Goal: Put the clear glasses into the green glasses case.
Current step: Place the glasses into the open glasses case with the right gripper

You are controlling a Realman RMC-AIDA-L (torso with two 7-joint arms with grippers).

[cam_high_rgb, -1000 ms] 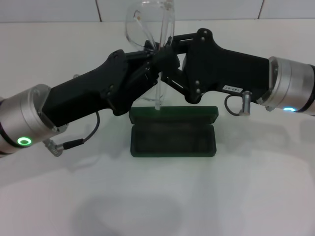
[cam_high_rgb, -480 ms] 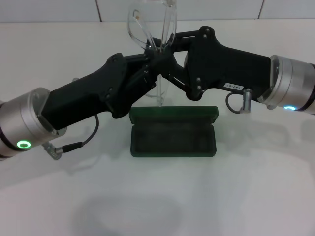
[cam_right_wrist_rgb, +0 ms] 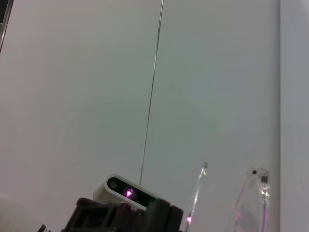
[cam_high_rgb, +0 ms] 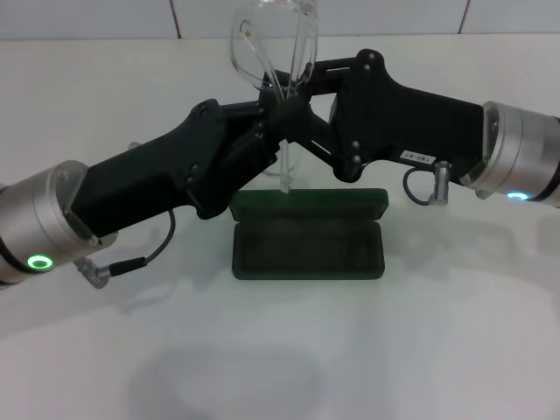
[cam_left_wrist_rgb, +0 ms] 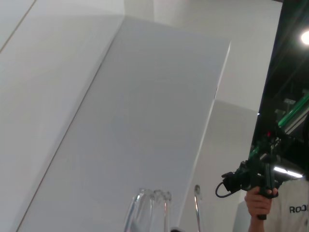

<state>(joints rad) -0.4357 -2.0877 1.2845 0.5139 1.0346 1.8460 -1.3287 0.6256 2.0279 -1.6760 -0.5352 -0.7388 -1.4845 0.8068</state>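
The clear glasses (cam_high_rgb: 262, 48) are held in the air above the table, lens uppermost, with one thin clear arm (cam_high_rgb: 285, 166) hanging down toward the case. My left gripper (cam_high_rgb: 269, 112) and my right gripper (cam_high_rgb: 297, 92) meet at the glasses' lower part, and both look shut on them. The green glasses case (cam_high_rgb: 308, 249) lies open on the white table right below the grippers, with its dark lining showing and nothing in it. Parts of the clear glasses (cam_left_wrist_rgb: 147, 212) show in the left wrist view, and the clear glasses (cam_right_wrist_rgb: 252, 195) also show in the right wrist view.
The white table (cam_high_rgb: 289, 350) spreads in front of the case. A white wall stands behind it. A person (cam_left_wrist_rgb: 270, 203) holding a device stands far off in the left wrist view. The left arm's wrist camera (cam_right_wrist_rgb: 126, 191) shows in the right wrist view.
Both grippers have barely moved with the glasses, which now sit slightly farther right at about the same height. The case has not moved.
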